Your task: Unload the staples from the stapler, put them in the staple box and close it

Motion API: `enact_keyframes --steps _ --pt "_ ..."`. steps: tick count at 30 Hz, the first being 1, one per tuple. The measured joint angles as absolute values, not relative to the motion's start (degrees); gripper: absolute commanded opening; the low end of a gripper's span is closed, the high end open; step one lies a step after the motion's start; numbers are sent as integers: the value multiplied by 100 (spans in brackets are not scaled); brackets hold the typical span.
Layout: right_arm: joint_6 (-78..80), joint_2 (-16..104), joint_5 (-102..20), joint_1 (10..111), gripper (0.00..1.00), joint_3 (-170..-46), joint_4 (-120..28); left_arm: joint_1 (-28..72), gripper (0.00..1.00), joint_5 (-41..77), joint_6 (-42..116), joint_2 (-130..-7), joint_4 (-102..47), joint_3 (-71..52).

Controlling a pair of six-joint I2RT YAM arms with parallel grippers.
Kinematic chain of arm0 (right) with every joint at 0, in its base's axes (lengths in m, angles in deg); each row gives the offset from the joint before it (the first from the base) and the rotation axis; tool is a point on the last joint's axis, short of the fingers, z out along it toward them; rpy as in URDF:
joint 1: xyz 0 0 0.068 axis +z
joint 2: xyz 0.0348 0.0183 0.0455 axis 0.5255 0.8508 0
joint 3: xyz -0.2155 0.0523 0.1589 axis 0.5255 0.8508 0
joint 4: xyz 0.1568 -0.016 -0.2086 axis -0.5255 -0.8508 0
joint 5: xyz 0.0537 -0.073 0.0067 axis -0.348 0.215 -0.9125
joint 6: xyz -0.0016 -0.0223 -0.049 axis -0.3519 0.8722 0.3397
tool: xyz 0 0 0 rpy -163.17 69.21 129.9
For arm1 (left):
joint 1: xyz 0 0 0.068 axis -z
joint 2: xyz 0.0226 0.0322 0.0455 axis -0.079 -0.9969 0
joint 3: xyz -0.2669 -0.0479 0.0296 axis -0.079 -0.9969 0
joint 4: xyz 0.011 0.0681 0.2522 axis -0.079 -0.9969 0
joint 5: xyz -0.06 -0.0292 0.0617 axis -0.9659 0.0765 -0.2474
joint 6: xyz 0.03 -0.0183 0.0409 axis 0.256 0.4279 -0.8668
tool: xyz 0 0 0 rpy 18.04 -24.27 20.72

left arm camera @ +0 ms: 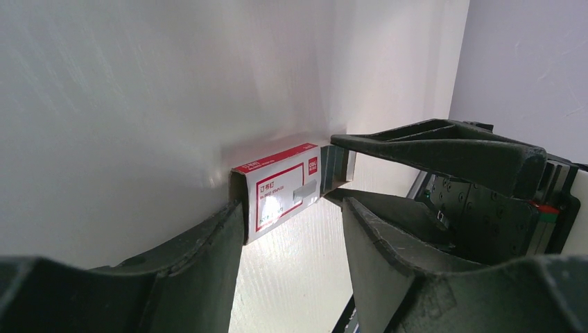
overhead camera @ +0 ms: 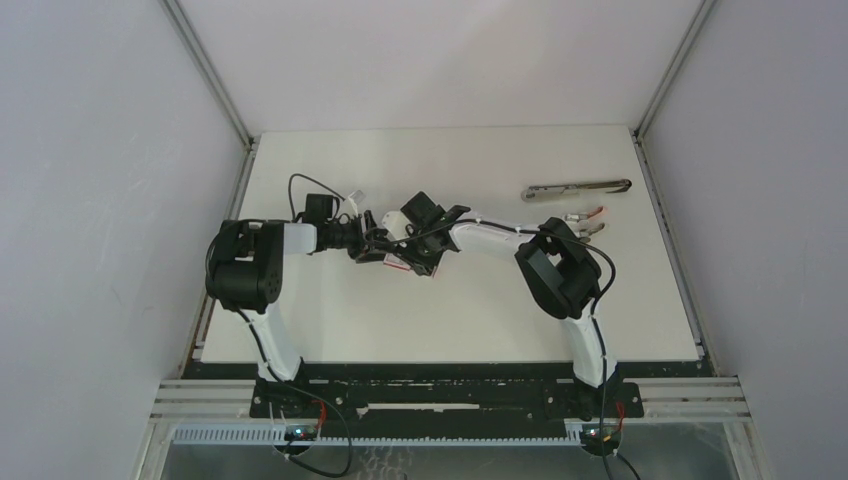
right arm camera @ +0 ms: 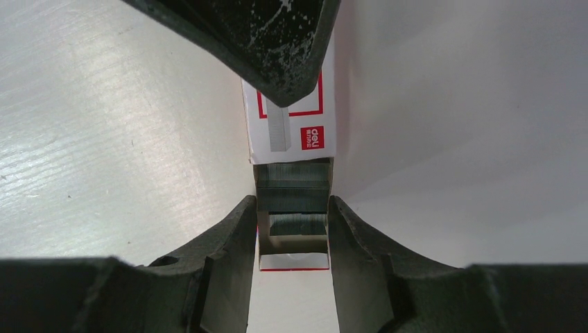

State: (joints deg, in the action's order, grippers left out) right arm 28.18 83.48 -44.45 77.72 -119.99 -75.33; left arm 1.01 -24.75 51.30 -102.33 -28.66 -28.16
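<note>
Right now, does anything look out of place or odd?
Yes: the staple box has its inner tray pulled partly out, clamped by the right gripper. The stapler lies untouched at the far right.

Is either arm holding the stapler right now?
No, the stapler lies by itself at the table's far right, while the left gripper and right gripper meet at a small box mid-table.
</note>
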Motion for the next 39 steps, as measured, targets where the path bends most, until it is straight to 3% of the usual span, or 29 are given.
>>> enact_keyframes --steps 20,31,39 --pt "3049 8464 -4512 7794 40 -12146 -7480 101 62 -2488 5128 -10233 -2859 -2816" --pt "3183 8464 -4512 7810 57 -12146 -7493 101 65 -2519 5128 -10233 -2857 -2816" --pt "3196 8011 -4624 7683 66 -12091 -7670 82 77 -2643 5132 -10231 -2828 -2814"
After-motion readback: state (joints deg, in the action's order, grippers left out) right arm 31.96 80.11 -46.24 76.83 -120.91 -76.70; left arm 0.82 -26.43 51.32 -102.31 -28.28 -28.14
